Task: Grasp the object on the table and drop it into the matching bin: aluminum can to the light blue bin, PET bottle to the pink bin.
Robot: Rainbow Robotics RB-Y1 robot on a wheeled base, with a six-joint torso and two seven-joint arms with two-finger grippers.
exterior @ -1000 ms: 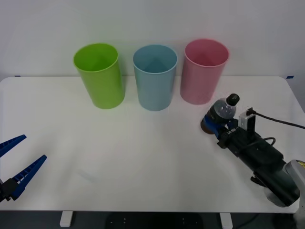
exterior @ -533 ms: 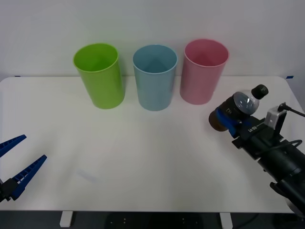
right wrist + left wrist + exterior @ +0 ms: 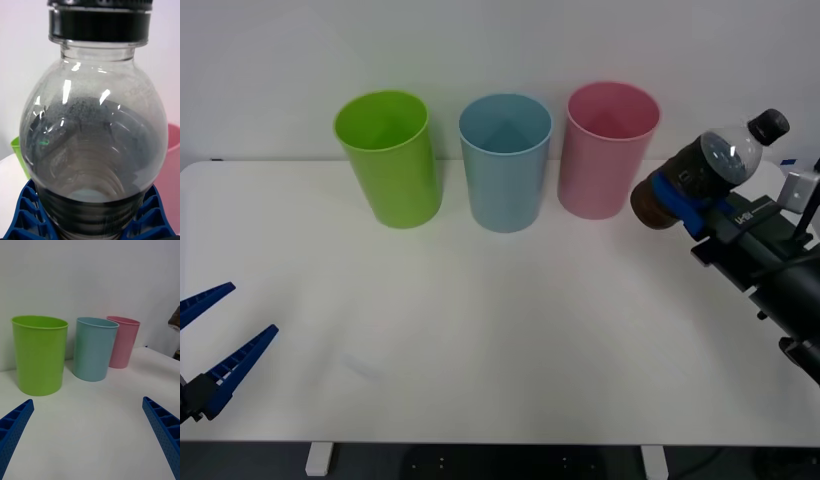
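Currently the right gripper (image 3: 683,201) has its blue ribbed fingers (image 3: 26,212) clamped on the PET bottle (image 3: 707,172), one each side of the dark brown label band. Bottle is off the table (image 3: 480,330), tilted, black cap (image 3: 768,124) pointing up and away from the fingers, base end toward the pink bin (image 3: 608,148). It sits just beside the pink bin's right side, near rim height, not over the opening. In the right wrist view the clear shoulder of the bottle (image 3: 93,138) rises straight out from between the fingers, no liquid visible inside, pink bin wall (image 3: 170,180) behind it.

Light blue bin (image 3: 505,160) stands next to the pink one, lime green bin (image 3: 388,156) beyond that, all upright in a row at the table's far edge.

Left gripper (image 3: 210,345) is parked at the near-left table edge, fingers (image 3: 15,427) spread wide apart, nothing between them; the three bins are well ahead of its fingertips.
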